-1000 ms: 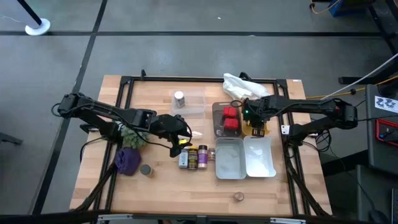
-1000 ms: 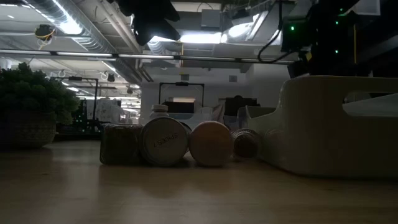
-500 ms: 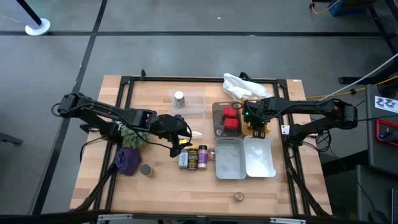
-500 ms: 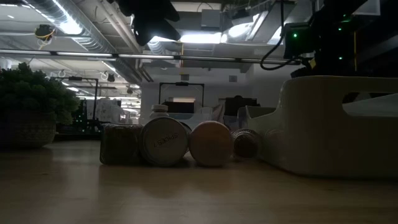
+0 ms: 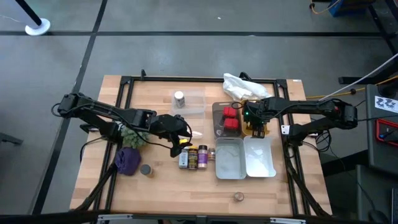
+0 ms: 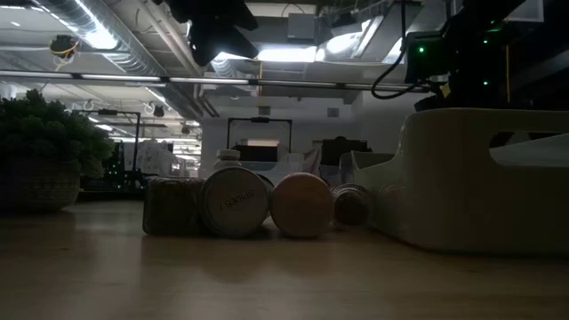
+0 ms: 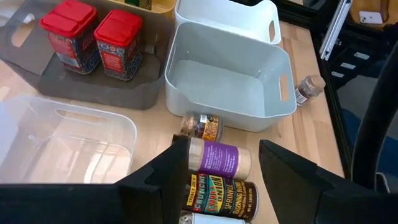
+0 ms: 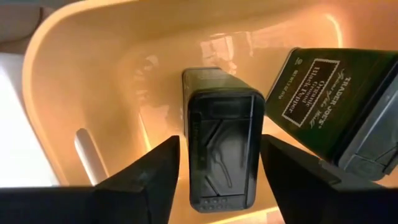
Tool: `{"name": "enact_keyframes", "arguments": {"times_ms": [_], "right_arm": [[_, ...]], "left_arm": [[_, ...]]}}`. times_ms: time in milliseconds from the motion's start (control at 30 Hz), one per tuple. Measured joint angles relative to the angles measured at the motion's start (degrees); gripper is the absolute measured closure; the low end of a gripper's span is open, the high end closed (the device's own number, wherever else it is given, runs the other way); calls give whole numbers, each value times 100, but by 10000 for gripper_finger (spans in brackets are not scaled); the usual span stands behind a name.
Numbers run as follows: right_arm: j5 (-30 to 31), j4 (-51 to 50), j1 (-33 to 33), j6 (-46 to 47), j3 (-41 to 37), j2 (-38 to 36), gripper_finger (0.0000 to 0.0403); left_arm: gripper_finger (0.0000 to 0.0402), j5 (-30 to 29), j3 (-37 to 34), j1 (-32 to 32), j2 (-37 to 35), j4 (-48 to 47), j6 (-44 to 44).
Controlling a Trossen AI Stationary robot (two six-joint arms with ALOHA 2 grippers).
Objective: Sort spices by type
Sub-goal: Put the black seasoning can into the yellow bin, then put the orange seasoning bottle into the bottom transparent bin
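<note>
Several labelled spice jars (image 5: 193, 156) lie side by side on the table, among them a purple-labelled one (image 7: 217, 160). My left gripper (image 5: 182, 140) hovers open above them, touching none. Two red-capped tins (image 5: 231, 117) stand in a grey tray (image 5: 217, 129). My right gripper (image 5: 255, 123) points down into the yellow bin (image 8: 93, 74), open, with a dark rectangular tin (image 8: 221, 143) between its fingers. A second dark tin with a black pepper label (image 8: 329, 102) leans beside it. My right gripper comes from above, with one finger close on either side of the dark tin's capped end (image 8: 224, 155). I cannot tell whether the fingers touch it. The tin stands in the yellow bin, cap toward the camera.
Two white bins (image 5: 229, 160) (image 5: 260, 155) sit near the yellow bin. A clear bin (image 5: 189, 104) at the back holds a white-capped jar (image 5: 179, 98). A white bag (image 5: 242, 86), a purple cloth lump (image 5: 127, 160), a round tin (image 5: 145, 169) and a stray jar (image 5: 239, 196) also lie about.
</note>
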Motion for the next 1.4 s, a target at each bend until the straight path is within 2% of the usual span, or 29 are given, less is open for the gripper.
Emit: {"name": "enact_keyframes", "arguments": {"times_ms": [133,300,567,733,833,1400], "right_arm": [[0,-23,7,-1,0,0,168],[0,-130,7,0,0,0,166],[0,-186,7,0,2,0,166],[0,-184,7,-1,2,0,166],[0,-184,7,-1,2,0,166],[0,-181,7,-1,4,0,166]], "left_arm": [[221,39,7,0,-140,-230,-330],[221,102,122,-111,-532,-1409,-752],[221,370,127,-552,-1086,-3184,-2550],[221,376,117,-726,-1128,-3648,-3460],[221,525,5,-766,-1128,-3683,-3595],[221,509,-319,-745,-1123,-4033,-3478]]}}
